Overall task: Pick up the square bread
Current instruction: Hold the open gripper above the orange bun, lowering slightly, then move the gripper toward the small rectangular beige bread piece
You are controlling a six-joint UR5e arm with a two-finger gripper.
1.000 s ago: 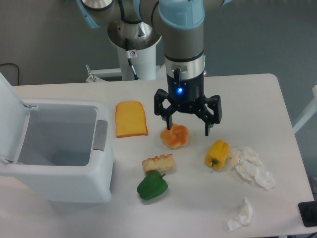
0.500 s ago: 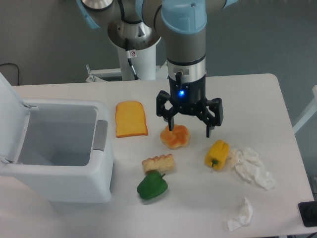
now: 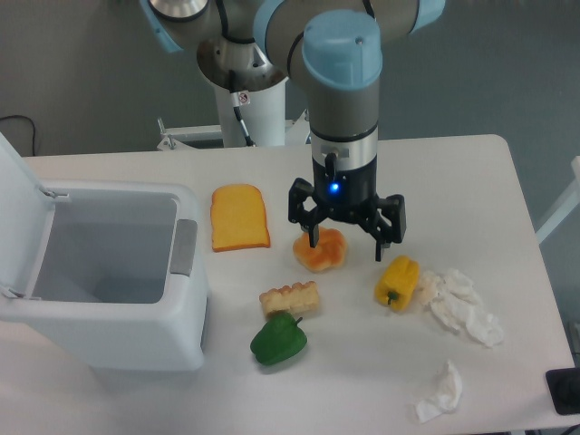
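Observation:
The square bread point(image 3: 289, 297) is a small pale tan block with a bumpy golden crust, lying on the white table point(image 3: 471, 172) just above the green pepper point(image 3: 277, 340). My gripper point(image 3: 346, 246) hangs open up and to the right of it. Its left fingertip stands over the round golden bun point(image 3: 320, 251) and its right fingertip just above the yellow pepper point(image 3: 397, 282). Nothing is between the fingers.
A flat orange toast slice point(image 3: 239, 217) lies left of the bun. An open white bin point(image 3: 100, 272) fills the left side. Crumpled white tissues point(image 3: 464, 305) lie right of the yellow pepper, with another tissue point(image 3: 440, 393) near the front edge.
The gripper has shifted slightly right and lower toward the table, still open. The objects have not moved.

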